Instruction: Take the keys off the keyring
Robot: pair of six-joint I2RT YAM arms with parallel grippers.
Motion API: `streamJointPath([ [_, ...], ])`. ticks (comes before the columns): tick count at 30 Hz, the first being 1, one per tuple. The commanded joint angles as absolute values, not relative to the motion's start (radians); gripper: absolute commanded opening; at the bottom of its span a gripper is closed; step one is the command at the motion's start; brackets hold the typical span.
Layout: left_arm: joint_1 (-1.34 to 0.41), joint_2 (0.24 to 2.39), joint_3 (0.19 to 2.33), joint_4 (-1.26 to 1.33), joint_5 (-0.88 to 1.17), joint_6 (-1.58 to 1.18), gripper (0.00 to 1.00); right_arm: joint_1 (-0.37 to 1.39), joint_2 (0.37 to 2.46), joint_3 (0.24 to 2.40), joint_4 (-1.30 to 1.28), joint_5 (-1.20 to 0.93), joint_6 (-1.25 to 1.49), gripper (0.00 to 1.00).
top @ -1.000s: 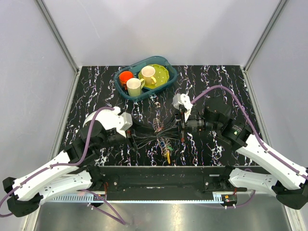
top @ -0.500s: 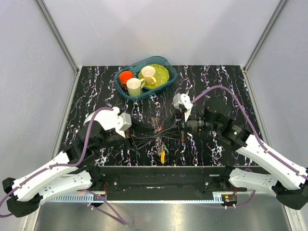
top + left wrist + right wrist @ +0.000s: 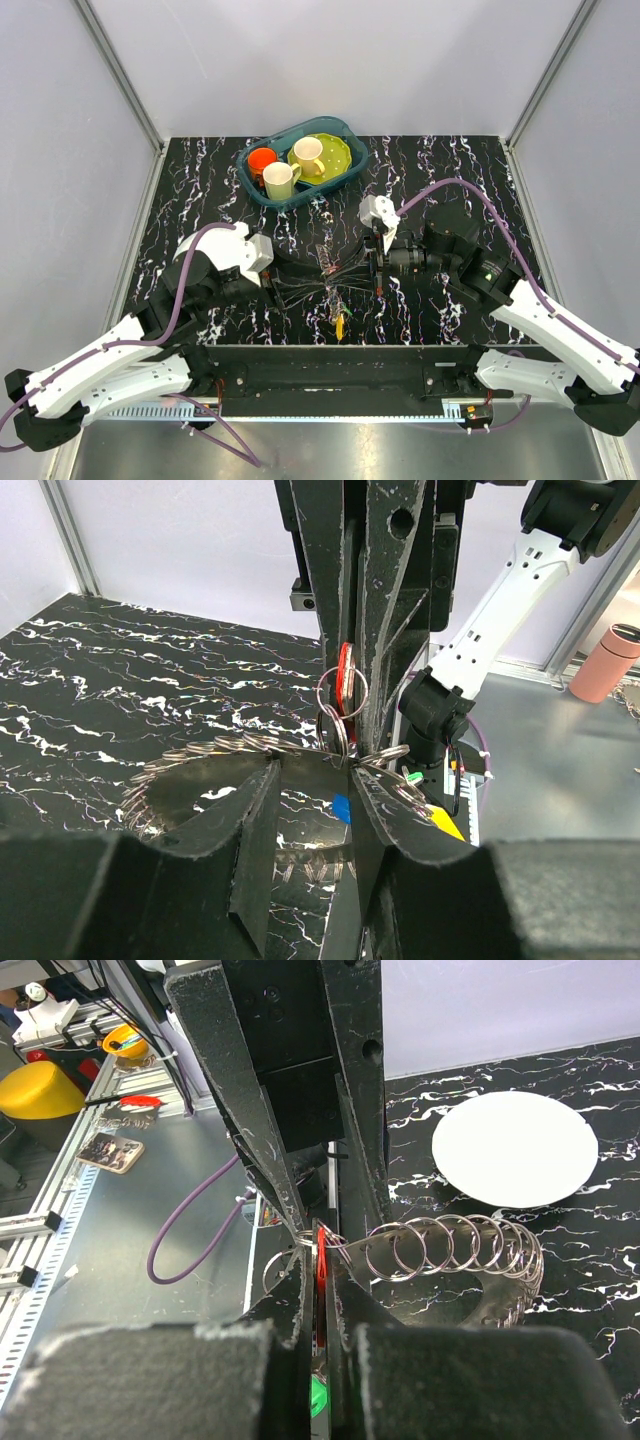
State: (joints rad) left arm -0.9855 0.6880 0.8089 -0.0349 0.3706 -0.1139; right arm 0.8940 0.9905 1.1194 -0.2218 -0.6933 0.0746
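One keyring [image 3: 335, 272] hangs just 6 o'clock of table [image 3: 200, 180] centre; right gripper [image 3: 318, 1250], at its 3 o'clock, clamps the red key [image 3: 346, 675]; left gripper [image 3: 315, 780], 9 o'clock, straddles the ring, pinch unclear; skewed pull could slip the key.

A black surface [image 3: 200, 180] veined with white marbling fills the floor of the booth. Plain pale grey walls [image 3: 330, 60] close it in on the far side and both flanks, meeting at slanted aluminium posts [image 3: 118, 80]. Along the near edge runs a brushed steel sheet [image 3: 330, 452] that catches a dull reflection. The light is soft and even, with hardly any shadow.
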Motion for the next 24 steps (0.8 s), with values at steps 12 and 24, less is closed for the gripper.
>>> streamJointPath([
  [12,-0.991,0.672,0.836,0.08,0.374,-0.115,0.35,0.9,0.976,1.121,-0.19,-0.718,0.087,0.0],
  [24,-0.991,0.65,0.831,0.06,0.348,-0.114,0.41,0.9,0.982,1.129,-0.195,-0.715,0.086,0.0],
])
